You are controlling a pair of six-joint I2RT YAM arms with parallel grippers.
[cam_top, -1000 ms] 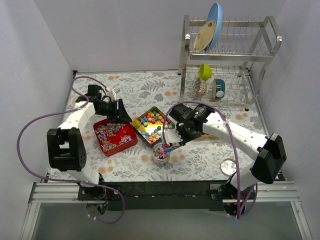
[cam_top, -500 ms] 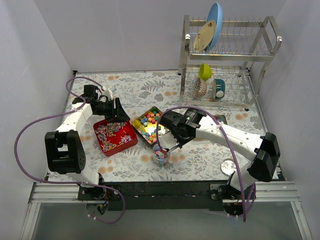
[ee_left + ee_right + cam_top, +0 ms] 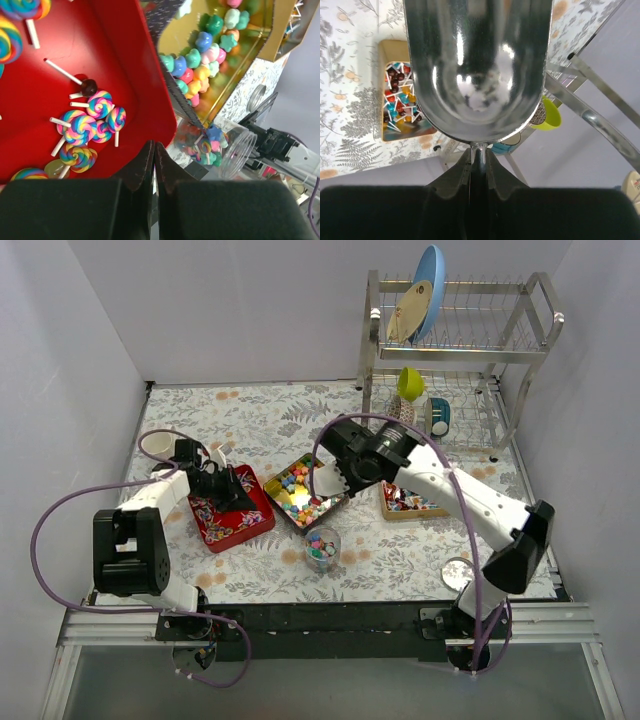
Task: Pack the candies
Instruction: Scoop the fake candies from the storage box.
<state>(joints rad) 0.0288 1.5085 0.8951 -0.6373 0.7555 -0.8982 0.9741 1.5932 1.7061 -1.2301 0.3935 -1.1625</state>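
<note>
Small pastel candies (image 3: 305, 483) lie in an open gold tin (image 3: 283, 502); more fill a clear glass cup (image 3: 321, 548) just in front of it. My right gripper (image 3: 342, 478) hangs over the tin's right end, shut on the handle of a shiny metal scoop (image 3: 477, 70), whose bowl looks empty. In the right wrist view the right gripper (image 3: 479, 150) pinches the thin handle. My left gripper (image 3: 153, 148) is shut with nothing between its fingers, low over the right side of the red tin (image 3: 100, 45). From there the candies (image 3: 200, 55) and the cup (image 3: 227, 150) show to the right.
The red tin (image 3: 238, 525) holds swirl lollipops (image 3: 85, 127). A tan tray (image 3: 388, 510) of small lollipops sits right of the gold tin. A dish rack (image 3: 455, 360) with plates and cups stands at the back right. A round lid (image 3: 457, 572) lies front right.
The right arm lifted the scoop from above the cup back to the gold tin's far end. The left gripper closed and moved down to the red tin.
</note>
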